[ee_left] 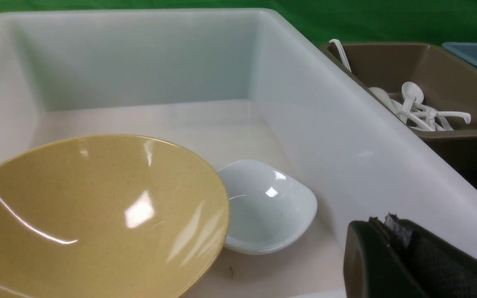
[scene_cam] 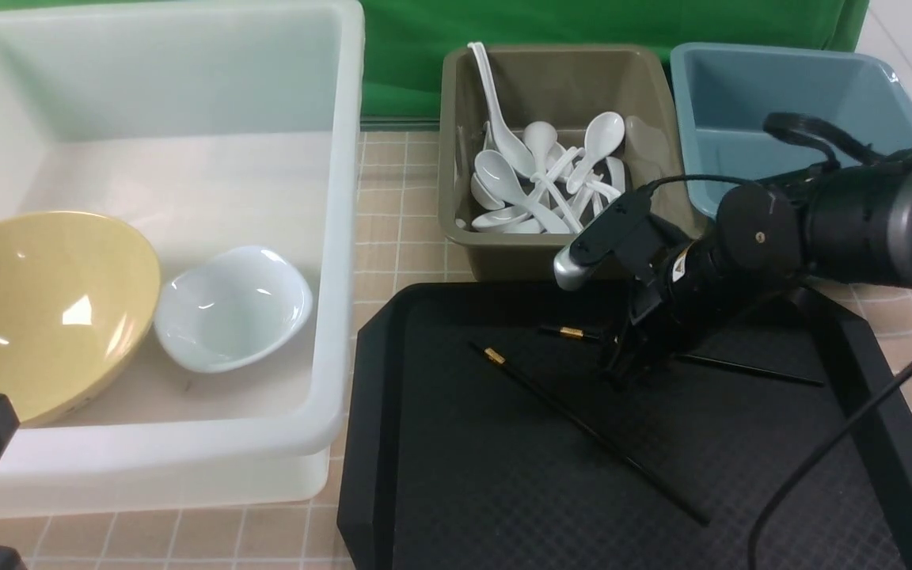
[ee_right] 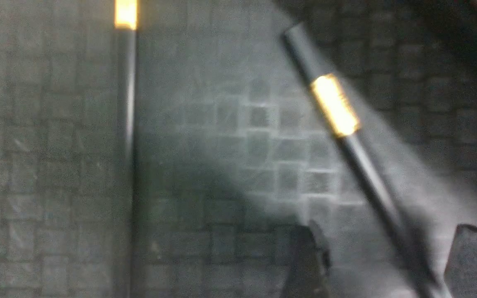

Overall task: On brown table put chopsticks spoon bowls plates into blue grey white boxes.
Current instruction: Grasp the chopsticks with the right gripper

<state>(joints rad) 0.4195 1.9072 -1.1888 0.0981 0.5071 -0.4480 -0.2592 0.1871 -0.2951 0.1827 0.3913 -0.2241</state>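
Two chopsticks (scene_cam: 583, 431) lie apart on the black tray (scene_cam: 393, 412) on the table (scene_cam: 400, 222). My right gripper (scene_cam: 624, 370) hides the middle of the far one. That arm leans in from the right, tipped down, fingers (ee_right: 309, 260) spread either side of that stick, not pinching. My left gripper (ee_left: 387, 260), cut off, is closed beside the white box (scene_cam: 337, 237). It holds two bowls, yellow (scene_cam: 44, 309) and white (scene_cam: 230, 313). The spoons (scene_cam: 539, 182) in the grey box (scene_cam: 456, 158) are too tangled to count. My arm blocks part of the blue box (scene_cam: 741, 103).

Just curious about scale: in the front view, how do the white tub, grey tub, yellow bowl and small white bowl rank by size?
1. white tub
2. grey tub and yellow bowl look similar; the bowl sits nearer, so unranked
3. small white bowl
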